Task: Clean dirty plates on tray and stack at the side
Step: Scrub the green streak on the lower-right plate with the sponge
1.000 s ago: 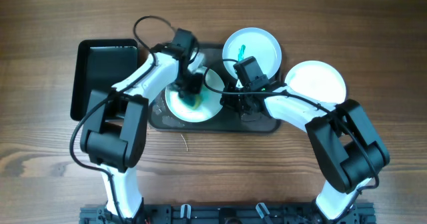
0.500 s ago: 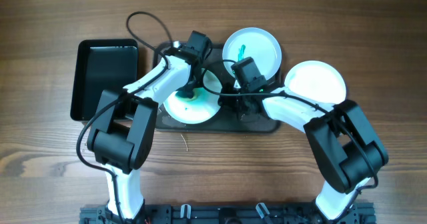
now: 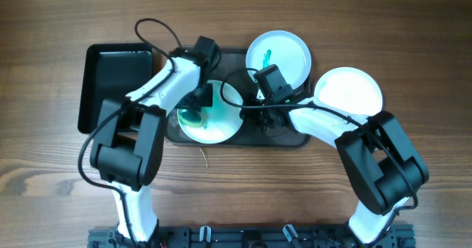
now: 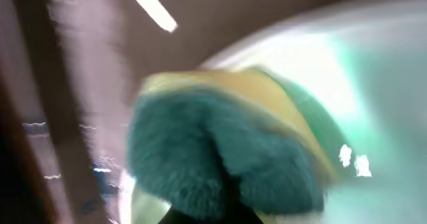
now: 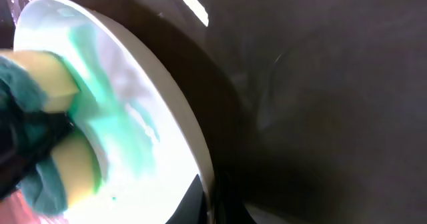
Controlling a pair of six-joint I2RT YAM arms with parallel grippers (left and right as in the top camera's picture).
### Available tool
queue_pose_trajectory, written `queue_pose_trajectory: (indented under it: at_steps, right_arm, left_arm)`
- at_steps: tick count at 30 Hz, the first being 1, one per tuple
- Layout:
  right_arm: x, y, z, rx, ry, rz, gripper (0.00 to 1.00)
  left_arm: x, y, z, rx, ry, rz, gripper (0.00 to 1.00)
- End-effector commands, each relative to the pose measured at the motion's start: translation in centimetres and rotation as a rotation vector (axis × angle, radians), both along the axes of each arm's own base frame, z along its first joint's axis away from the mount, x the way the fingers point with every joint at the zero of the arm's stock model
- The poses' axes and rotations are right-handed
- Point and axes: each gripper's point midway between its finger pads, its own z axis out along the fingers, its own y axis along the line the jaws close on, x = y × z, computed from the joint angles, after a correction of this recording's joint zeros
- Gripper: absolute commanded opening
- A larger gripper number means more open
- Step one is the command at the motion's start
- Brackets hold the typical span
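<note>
A white plate [image 3: 221, 124] smeared with teal lies on the dark grey tray [image 3: 232, 62]. My left gripper [image 3: 200, 100] is shut on a teal and yellow sponge [image 3: 193, 116] pressed on the plate's left part; the left wrist view shows the sponge [image 4: 220, 151] on the plate [image 4: 380, 77], blurred. My right gripper [image 3: 249, 109] is shut on that plate's right rim [image 5: 200, 151], with the sponge [image 5: 47, 117] beyond. A second plate [image 3: 284, 52] with a teal streak sits at the tray's back right. A clean white plate [image 3: 349, 91] lies on the table to the right.
A deeper black rectangular tub [image 3: 116, 82] stands left of the tray. A black cable [image 3: 155, 28] loops above the left arm. Wet tray floor [image 5: 320, 117] fills the right half of the right wrist view. The wooden table [image 3: 59, 174] surrounds everything.
My left gripper has dragged the sponge from the plate's upper middle to its left side. The teal smear has spread across the plate. The right gripper has held still on the rim.
</note>
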Motion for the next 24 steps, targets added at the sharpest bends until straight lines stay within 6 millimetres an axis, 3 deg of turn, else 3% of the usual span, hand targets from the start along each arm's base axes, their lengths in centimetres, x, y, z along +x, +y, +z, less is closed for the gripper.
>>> queue_pose_trajectory:
  at_steps: [1,8,13,19,24]
  right_arm:
    - [0.6,-0.9,-0.7,-0.019,0.008,-0.033,0.04]
    - [0.7,-1.0,-0.6,-0.011,0.009,-0.031,0.04]
    - [0.7,-1.0,-0.6,-0.01,0.007,-0.031,0.04]
    - [0.7,-1.0,-0.6,-0.011,0.008,-0.028,0.04]
    - [0.7,-1.0,-0.6,-0.011,0.008,-0.029,0.04]
  left_arm:
    - [-7.7,-6.6,-2.7,-0.418,0.345,-0.291,0.04]
    - [-8.9,-6.7,-2.2,-0.458,0.39,-0.367,0.04]
    - [-6.3,-7.0,-3.1,-0.429,0.282,-0.32,0.04]
    - [-1.4,-3.7,-4.4,-0.161,0.072,-0.038,0.04]
    - [-0.6,0.2,-4.1,0.061,-0.024,0.196,0.04]
